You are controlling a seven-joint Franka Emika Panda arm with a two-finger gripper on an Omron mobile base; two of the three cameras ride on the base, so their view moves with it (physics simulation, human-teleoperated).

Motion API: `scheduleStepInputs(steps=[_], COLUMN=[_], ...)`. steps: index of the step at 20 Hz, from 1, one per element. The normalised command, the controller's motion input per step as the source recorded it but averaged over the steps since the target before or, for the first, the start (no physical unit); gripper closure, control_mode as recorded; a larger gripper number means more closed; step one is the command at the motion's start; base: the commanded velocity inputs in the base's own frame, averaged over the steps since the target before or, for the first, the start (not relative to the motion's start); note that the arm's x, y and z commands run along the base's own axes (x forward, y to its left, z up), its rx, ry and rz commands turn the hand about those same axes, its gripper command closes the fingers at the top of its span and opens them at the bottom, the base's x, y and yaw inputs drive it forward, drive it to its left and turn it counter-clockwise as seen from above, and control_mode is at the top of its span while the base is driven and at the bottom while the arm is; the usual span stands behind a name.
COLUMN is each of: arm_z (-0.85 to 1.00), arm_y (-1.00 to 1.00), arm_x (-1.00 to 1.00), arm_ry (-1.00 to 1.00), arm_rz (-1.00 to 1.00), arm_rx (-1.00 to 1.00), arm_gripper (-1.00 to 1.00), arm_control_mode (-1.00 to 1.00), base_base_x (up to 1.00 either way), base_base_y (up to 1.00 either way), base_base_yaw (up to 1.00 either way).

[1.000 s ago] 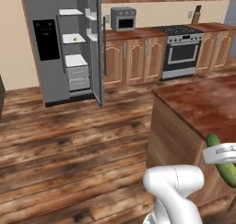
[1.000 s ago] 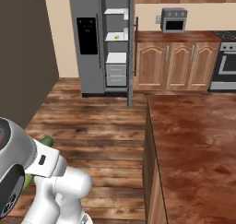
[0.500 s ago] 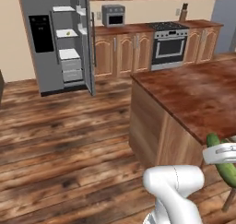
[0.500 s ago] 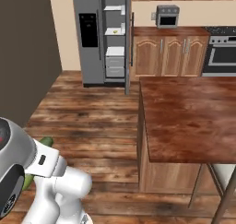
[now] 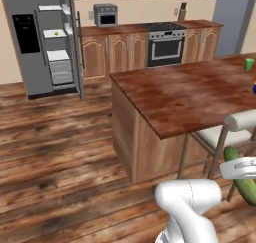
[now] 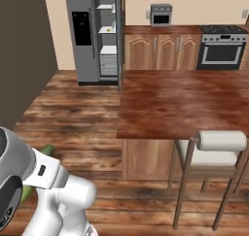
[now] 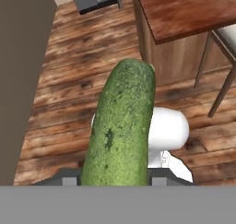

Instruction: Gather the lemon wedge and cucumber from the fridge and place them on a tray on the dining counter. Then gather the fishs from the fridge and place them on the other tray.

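My gripper point(image 7: 115, 176) is shut on the cucumber point(image 7: 120, 126), a long dark green one that points away from the hand. It also shows at the arm's end as the cucumber point(image 5: 243, 181) and, past the arm, the cucumber point(image 6: 44, 151). The grey fridge point(image 5: 32, 42) stands open at the back left. A small yellowish thing point(image 5: 56, 33) on its middle shelf may be the lemon wedge. The dining counter point(image 5: 185, 94) with its reddish-brown top stands right in front of me. Trays and fish are out of view.
A stool point(image 6: 216, 143) with a white seat is tucked under the counter's near edge. Wooden cabinets, a stove point(image 5: 163, 46) and a microwave point(image 5: 105, 16) line the back wall. Small green and blue items point(image 5: 248, 63) sit on the counter's far right. Wooden floor lies open to the left.
The whole picture has shifted, so the base has moved: the fridge slid to the left and the dining counter with its stool has come close. The cucumber stays in the gripper.
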Motion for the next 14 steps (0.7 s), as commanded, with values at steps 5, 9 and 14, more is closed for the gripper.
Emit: scheduleStepInputs(steps=[5,9,14], arm_z=[0.00,0.00,0.00], arm_y=[0.00,0.00,0.00], arm_x=[0.00,0.00,0.00], arm_ry=[0.00,0.00,0.00], arm_rz=[0.00,0.00,0.00], arm_rx=[0.00,0.00,0.00], arm_gripper=[1.00,1.00,1.00], arm_control_mode=[1.00,1.00,1.00], base_base_x=[0.00,0.06,0.04], base_base_y=[-1.00,-1.00,-1.00], base_base_yaw=[0.00,0.00,0.00])
